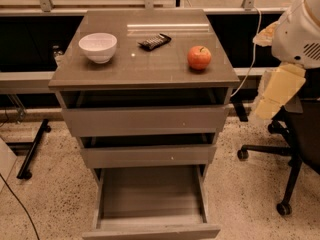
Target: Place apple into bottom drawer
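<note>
The apple (199, 57), small, round and red-orange, sits on the right side of the cabinet top (145, 66). The bottom drawer (150, 196) is pulled out wide under two shallower drawers, and its plain grey floor is bare. My gripper (270, 104), a cream-coloured part hanging below the white arm shell (300, 29), is at the right edge of the view. It is off the cabinet, to the right of the apple and higher than the top, and touches nothing.
A white bowl (98, 47) stands on the top's left side and a dark flat object (154, 41) lies at the back middle. The top drawer (145, 119) and middle drawer (147, 154) are slightly open. A black office chair (295, 149) stands to the right.
</note>
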Available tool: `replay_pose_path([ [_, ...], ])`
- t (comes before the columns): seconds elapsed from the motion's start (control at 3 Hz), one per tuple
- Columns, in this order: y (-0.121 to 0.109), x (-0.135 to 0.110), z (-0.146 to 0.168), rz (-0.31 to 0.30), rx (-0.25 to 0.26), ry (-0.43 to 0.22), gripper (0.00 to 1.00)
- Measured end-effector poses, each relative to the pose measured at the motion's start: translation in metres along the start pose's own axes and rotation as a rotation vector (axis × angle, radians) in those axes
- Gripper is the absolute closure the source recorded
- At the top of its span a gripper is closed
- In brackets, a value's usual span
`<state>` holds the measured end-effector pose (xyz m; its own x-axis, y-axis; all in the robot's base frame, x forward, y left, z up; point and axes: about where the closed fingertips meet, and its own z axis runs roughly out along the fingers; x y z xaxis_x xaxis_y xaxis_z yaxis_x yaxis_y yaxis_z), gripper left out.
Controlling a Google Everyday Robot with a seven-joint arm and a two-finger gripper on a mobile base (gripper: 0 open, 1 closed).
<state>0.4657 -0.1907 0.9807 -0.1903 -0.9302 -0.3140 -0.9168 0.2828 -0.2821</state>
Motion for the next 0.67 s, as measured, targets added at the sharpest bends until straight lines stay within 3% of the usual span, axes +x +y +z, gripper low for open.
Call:
replay_pose_path([
  [0.33,-0.019,-0.025,0.023,0.002,-0.005,-0.086,0.0],
  [0.67,-0.032,-0.034,0.04,0.006,-0.02,-0.126,0.0],
])
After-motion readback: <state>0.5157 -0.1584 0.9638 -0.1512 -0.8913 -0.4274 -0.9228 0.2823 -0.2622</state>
